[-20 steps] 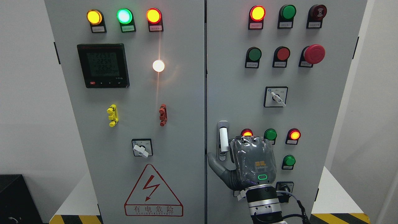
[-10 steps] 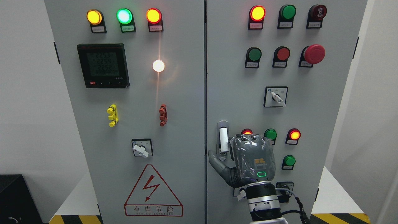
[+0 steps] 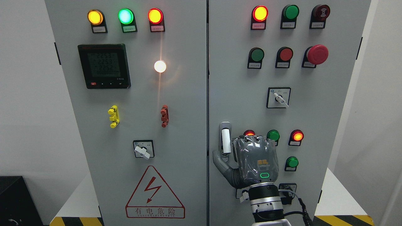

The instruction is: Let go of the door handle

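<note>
The door handle (image 3: 225,138) stands upright near the left edge of the cabinet's right door (image 3: 326,125). My right hand (image 3: 251,163) is just beside it, thumb at the handle's lower end; the fingers are curled. I count one handle, two doors and three rotary switches. The left door (image 3: 185,110) carries one digital meter (image 3: 104,66). White walls flank the grey cabinet.
</note>
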`<state>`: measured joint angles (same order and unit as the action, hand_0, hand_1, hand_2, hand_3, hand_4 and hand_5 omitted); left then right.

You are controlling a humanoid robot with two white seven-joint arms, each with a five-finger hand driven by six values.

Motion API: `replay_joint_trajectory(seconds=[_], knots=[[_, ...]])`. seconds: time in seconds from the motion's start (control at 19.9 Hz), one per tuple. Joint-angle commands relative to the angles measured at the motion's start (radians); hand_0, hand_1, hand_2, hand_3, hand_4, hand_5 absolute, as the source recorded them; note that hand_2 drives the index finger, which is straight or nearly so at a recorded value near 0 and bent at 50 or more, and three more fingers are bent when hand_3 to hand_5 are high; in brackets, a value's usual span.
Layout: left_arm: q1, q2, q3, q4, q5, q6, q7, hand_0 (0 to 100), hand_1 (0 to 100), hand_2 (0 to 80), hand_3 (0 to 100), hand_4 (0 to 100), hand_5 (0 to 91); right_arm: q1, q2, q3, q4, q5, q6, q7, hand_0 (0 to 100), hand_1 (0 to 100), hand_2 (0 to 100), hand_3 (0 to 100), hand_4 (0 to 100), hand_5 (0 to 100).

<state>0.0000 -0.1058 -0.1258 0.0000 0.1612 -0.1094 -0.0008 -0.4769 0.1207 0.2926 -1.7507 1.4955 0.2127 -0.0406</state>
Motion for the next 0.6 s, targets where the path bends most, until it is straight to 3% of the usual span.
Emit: replay_joint_trajectory(seconds=[0.0,0.55], knots=[[-0.026,0.0,0.0,0.029,0.0,0.0,0.001,12,56,0.0,0,0,0.0,0.0,0.001,-0.001,0.003,-0.001,0.008,0.001,35,32,97,100,100,100],[-0.026,0.0,0.0,0.029,0.0,0.0,0.001,12,56,0.0,0,0,0.0,0.001,0.002,-0.003,0.0,-0.003,0.008,-0.001,38,33,97,100,100,100]])
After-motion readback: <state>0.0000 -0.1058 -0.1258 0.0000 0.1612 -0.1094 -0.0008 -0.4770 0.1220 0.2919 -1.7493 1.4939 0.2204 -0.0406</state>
